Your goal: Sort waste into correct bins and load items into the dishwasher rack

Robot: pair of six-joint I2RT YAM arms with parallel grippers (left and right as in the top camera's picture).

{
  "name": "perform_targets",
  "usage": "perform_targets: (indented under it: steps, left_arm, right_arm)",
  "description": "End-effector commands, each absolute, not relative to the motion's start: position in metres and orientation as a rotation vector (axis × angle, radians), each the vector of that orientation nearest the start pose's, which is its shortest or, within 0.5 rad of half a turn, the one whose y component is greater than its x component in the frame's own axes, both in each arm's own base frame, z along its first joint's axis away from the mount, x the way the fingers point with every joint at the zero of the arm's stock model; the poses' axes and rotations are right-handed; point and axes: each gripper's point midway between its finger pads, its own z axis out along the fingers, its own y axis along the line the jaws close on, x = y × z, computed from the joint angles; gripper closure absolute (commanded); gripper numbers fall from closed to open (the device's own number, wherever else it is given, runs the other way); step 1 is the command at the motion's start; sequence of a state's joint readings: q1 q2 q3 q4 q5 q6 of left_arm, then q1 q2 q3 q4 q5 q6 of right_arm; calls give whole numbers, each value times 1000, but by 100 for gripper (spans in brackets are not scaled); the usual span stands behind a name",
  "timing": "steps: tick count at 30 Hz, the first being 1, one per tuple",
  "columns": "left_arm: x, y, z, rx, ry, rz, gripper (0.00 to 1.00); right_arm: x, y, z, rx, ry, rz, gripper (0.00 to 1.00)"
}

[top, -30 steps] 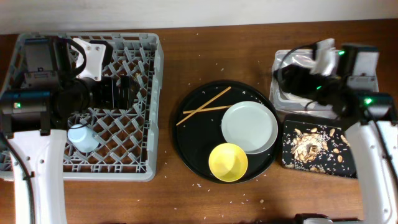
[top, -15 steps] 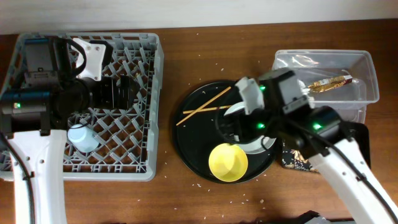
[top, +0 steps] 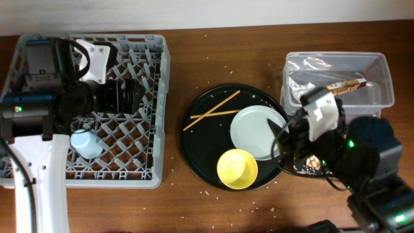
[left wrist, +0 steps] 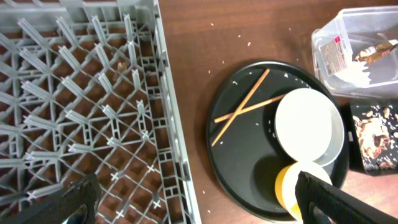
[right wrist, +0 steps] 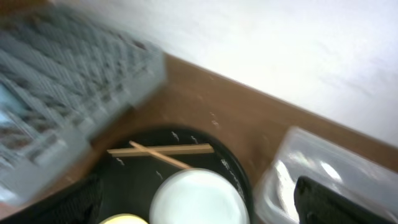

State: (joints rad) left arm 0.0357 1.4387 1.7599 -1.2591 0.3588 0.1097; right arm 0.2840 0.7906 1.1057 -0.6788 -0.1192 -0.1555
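When reading from the near edge, note right gripper [top: 283, 144] drawn back off the round tray [top: 204, 139] toward the near right corner, above the scrap tray [left wrist: 357, 158], with fingers spread and nothing held. Compare one second ago: same arm over the tub [top: 378, 97] at the far right corner. Find wrapper [top: 345, 85] and apparent tissue [top: 299, 83] lying inside tub; judge waste sorting done, dish loading next. Check bowl [top: 237, 167] nearest, plate [top: 259, 132] touching it behind, chopsticks [top: 211, 111] crossed beyond, all on round tray, unloaded. Locate rack [top: 139, 155] along left edge, holding blue cup [top: 84, 142]; no sighting of pink cup. Read left gripper [left wrist: 202, 199] as parted and empty above rack. Treat red-printed label [left wrist: 336, 50] inside tub as illegible.
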Motion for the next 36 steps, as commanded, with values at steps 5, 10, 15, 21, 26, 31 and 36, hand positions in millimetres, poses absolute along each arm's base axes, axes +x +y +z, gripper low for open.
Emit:
perform_targets:
  steps: [5, 10, 15, 21, 26, 31, 36]
  left_arm:
    - [340, -49, 323, 260, 2442, -377, 1]
    - [340, -49, 323, 260, 2442, -377, 1]
    - [340, -49, 323, 260, 2442, -377, 1]
    - [340, -49, 323, 260, 2442, -377, 1]
    - [340, -49, 323, 260, 2442, -377, 1]
    - [340, -49, 323, 260, 2442, -377, 1]
    - [338, -71, 334, 240, 2400, -569, 1]
  right_arm:
    - [230, 55, 215, -323, 1824, 135, 2]
    - [221, 54, 170, -319, 1767, 133, 2]
    - [234, 56, 156, -299, 1675, 146, 2]
    - [239, 57, 160, -292, 1608, 140, 2]
    - [239, 57, 160, -292, 1609, 140, 2]
    - [239, 57, 160, -292, 1609, 140, 2]
    - [239, 57, 159, -292, 1610, 140, 2]
